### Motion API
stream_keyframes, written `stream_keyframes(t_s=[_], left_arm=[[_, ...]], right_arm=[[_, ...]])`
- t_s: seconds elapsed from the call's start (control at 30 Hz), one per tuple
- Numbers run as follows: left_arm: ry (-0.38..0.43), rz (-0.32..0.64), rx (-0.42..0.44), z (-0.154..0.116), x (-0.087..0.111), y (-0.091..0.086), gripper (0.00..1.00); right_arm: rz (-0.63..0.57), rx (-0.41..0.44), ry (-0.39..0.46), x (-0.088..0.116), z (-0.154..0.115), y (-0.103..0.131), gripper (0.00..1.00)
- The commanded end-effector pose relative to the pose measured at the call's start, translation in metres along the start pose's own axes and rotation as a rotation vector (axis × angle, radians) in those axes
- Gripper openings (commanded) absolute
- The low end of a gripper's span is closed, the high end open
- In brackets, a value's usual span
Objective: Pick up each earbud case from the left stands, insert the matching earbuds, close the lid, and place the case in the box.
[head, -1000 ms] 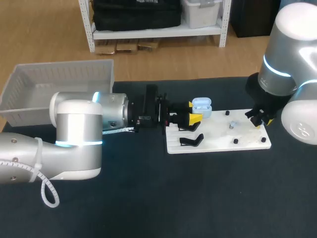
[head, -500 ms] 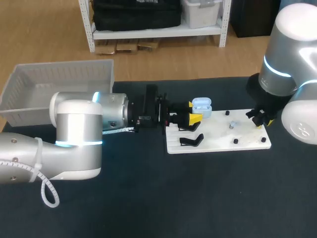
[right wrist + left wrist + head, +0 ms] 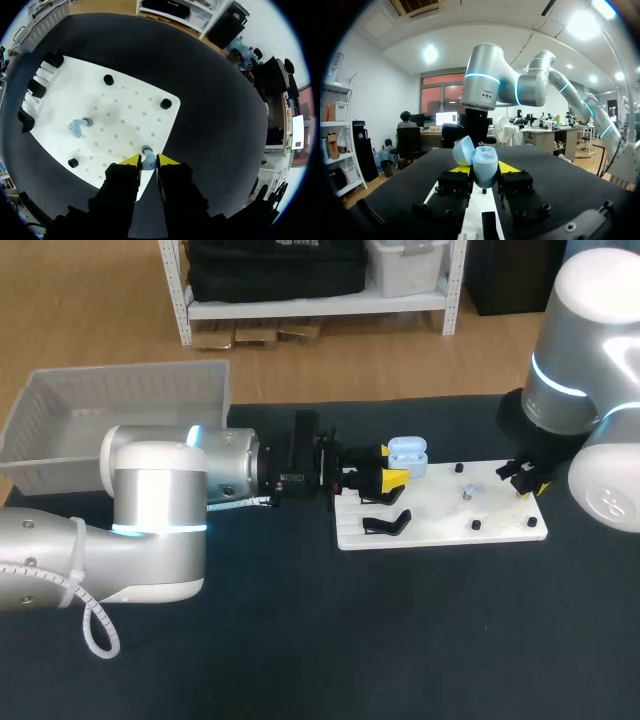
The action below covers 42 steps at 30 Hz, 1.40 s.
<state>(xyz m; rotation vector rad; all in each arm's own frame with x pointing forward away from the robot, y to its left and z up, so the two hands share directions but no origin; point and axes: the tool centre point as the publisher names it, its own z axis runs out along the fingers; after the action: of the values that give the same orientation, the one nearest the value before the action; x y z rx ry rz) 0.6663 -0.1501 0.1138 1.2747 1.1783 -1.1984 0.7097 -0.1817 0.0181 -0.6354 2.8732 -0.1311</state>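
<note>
— How many cases are you seeing from there?

— I am seeing one earbud case (image 3: 484, 162), pale blue, its lid standing open, at the far left corner of the white board (image 3: 440, 532). My left hand (image 3: 389, 467) is gripping it. From the wrist camera the case is sitting between the two yellow tips, and both look to be pressing on its sides.

— And the earbuds?

— I am counting two. My right hand (image 3: 149, 161) is pinching the right earbud (image 3: 148, 156) at the right end of the board, with the fingers nearly together and the bud between the tips. The middle earbud (image 3: 77, 127) is lying near the middle of the board, well apart from both hands.

— What else is sitting on the desk?

— Three round black pegs (image 3: 108, 79) are standing on the board, and one black stand (image 3: 385, 524) is showing at its near left corner, just beside my left hand. One white box (image 3: 120, 400) is sitting at the far left of the dark desk (image 3: 300, 640), well apart from the board.
</note>
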Motion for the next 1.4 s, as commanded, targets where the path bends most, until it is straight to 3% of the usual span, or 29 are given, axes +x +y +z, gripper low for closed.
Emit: stream_keyframes(t_s=[0.03, 0.13, 0.2, 0.33, 0.63, 0.8, 1.1, 1.4], left_arm=[[-0.006, 0.004, -0.002, 0.000, 0.001, 0.000, 0.00], [-0.006, 0.004, -0.002, 0.000, 0.001, 0.000, 0.00], [-0.006, 0.004, -0.002, 0.000, 0.001, 0.000, 0.00], [-0.006, 0.004, -0.002, 0.000, 0.001, 0.000, 0.00], [-0.006, 0.004, -0.002, 0.000, 0.001, 0.000, 0.00], [-0.006, 0.004, -0.002, 0.000, 0.001, 0.000, 0.00], [-0.006, 0.004, -0.002, 0.000, 0.001, 0.000, 0.00], [-0.006, 0.004, -0.002, 0.000, 0.001, 0.000, 0.00]], right_arm=[[0.000, 0.005, -0.005, 0.001, -0.001, 0.001, 0.15], [-0.001, 0.006, -0.006, 0.001, -0.002, 0.001, 0.20], [-0.001, 0.008, -0.005, 0.001, -0.002, 0.001, 0.31], [-0.002, 0.012, -0.004, 0.001, -0.002, 0.002, 0.33], [-0.004, 0.016, -0.010, 0.000, -0.003, 0.002, 0.25], [-0.005, 0.019, -0.009, 0.000, -0.003, 0.002, 0.00], [-0.015, 0.043, -0.016, 0.000, -0.013, 0.004, 0.00], [-0.023, 0.096, -0.025, -0.005, -0.053, 0.009, 0.00]])
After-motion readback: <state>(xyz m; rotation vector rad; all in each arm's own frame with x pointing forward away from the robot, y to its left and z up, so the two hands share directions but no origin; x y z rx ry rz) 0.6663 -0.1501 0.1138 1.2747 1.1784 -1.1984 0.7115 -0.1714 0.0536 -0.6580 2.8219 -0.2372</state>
